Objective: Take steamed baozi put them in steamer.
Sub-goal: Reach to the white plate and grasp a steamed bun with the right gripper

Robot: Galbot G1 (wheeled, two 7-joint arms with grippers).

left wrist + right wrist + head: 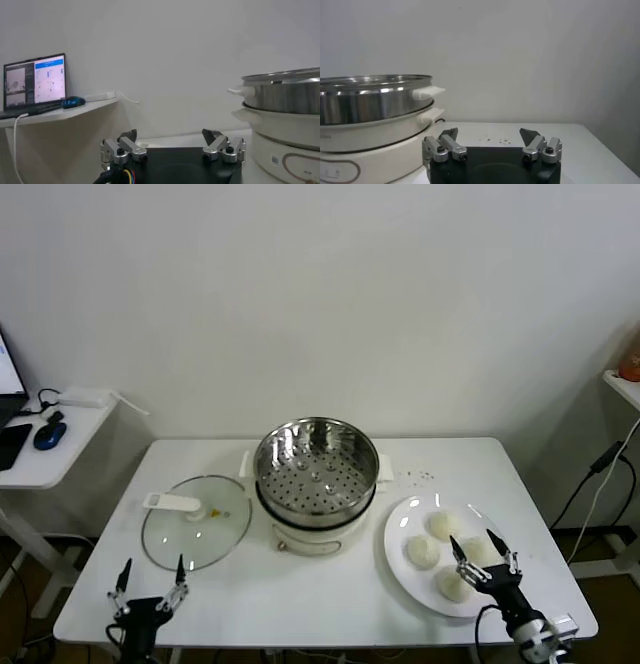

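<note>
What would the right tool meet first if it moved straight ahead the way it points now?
Probably nothing nearby: the open right tool points over bare table toward the far wall, passing beside the steamer. Depth is unclear.

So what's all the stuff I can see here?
baozi: four, white, on the plate to the right of the steamer
plate: one, white, right side of the table
steamer: one, shiny steel on a cream base, table middle, no buns inside
glass lid: one, clear with white handle, flat on the table left of the steamer
table: one, white
side desk: one, white, far left, holding a blue mouse
left gripper: fingers open, over the table's front left edge
right gripper: fingers open, over the plate
</note>
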